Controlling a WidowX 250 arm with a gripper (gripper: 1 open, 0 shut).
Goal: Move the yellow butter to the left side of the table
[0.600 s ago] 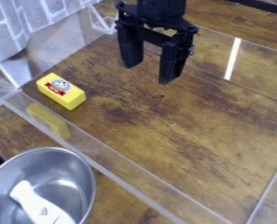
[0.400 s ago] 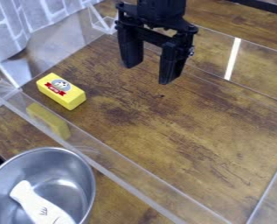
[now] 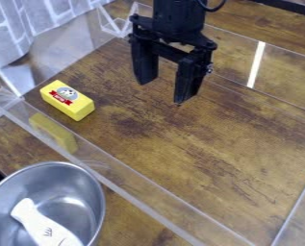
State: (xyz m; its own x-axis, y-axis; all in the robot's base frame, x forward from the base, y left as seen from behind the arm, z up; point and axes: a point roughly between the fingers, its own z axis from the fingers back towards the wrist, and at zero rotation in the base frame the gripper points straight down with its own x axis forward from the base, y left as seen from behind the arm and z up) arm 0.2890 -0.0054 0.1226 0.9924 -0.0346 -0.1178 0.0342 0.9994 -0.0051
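At lower left, metal bowl [image 3: 45, 207] holding white utensil [image 3: 33, 223]

Round metal bowl [image 3: 45, 207] holding a white utensil [image 3: 33, 221], at the wooden worktop's [image 3: 206, 144] near-left corner.

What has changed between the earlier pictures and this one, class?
The gripper, open and empty, shifted slightly down in the picture. Nothing was grasped or released. The yellow butter, the metal bowl and the table stayed as they were.
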